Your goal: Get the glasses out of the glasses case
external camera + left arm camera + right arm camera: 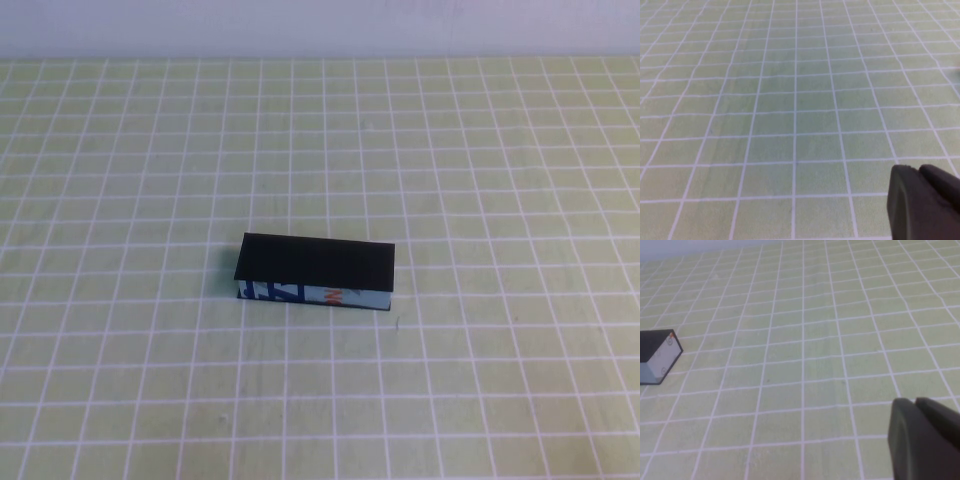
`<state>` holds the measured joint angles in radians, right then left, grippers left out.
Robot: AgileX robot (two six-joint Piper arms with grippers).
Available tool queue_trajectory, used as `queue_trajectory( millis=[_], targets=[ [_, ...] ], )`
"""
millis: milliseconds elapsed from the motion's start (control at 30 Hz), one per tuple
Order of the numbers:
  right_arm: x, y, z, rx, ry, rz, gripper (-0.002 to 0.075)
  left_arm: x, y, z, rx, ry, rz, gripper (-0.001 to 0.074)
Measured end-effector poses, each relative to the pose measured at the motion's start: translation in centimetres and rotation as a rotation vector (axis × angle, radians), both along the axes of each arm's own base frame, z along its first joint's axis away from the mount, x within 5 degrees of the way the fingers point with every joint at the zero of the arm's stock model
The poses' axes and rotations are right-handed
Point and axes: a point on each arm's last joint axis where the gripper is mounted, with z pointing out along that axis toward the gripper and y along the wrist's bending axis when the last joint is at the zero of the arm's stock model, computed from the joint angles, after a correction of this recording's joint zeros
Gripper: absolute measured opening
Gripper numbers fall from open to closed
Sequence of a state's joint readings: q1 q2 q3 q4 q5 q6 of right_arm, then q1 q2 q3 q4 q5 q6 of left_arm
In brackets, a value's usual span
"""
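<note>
The glasses case [316, 270] lies shut in the middle of the table, with its matte black lid on top and a light blue printed side facing me. One end of it also shows in the right wrist view [659, 356]. The glasses are hidden, with the lid down. My left gripper [916, 168] is shut and empty over bare mat, with the case out of its view. My right gripper [914, 400] is shut and empty, well away from the case. Neither arm shows in the high view.
A yellow-green mat with a white grid [480, 150] covers the table. A pale wall [320, 25] runs along the far edge.
</note>
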<state>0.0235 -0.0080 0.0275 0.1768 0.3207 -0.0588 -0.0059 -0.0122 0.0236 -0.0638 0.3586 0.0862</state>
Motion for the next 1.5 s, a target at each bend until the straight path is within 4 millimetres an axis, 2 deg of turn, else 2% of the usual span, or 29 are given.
queue_trajectory(
  millis=[467, 567, 767, 867, 967, 1067, 1233, 1367, 1500],
  targets=[
    [0.0, 0.0, 0.0, 0.0, 0.0, 0.0, -0.0018, 0.0, 0.0, 0.1, 0.006, -0.012, 0.001, -0.0004],
    [0.0, 0.0, 0.0, 0.0, 0.0, 0.0, -0.0018, 0.1, -0.2, 0.3, -0.085, -0.031, 0.002, -0.0004],
    [0.0, 0.0, 0.0, 0.0, 0.0, 0.0, -0.0018, 0.3, -0.5, 1.7, -0.448, -0.165, 0.027, -0.0004],
    [0.0, 0.0, 0.0, 0.0, 0.0, 0.0, -0.0018, 0.4, -0.2, 2.4, -0.523, -0.246, 0.051, -0.0004],
    [0.0, 0.0, 0.0, 0.0, 0.0, 0.0, -0.0018, 0.3, -0.4, 2.6, -0.554, -0.225, 0.038, -0.0004],
    [0.0, 0.0, 0.0, 0.0, 0.0, 0.0, -0.0018, 0.6, -1.2, 4.0, -0.563, -0.097, -0.019, -0.0004],
    [0.0, 0.0, 0.0, 0.0, 0.0, 0.0, -0.0018, 2.8, -2.7, 8.2, -0.449, 0.185, -0.149, -0.0004],
    [0.0, 0.0, 0.0, 0.0, 0.0, 0.0, -0.0018, 6.8, -3.9, 11.1, -0.314, 0.402, -0.283, -0.0004],
    [0.0, 0.0, 0.0, 0.0, 0.0, 0.0, -0.0018, 11.1, -5.1, 13.2, -0.253, 0.476, -0.428, -0.0004]
  ],
)
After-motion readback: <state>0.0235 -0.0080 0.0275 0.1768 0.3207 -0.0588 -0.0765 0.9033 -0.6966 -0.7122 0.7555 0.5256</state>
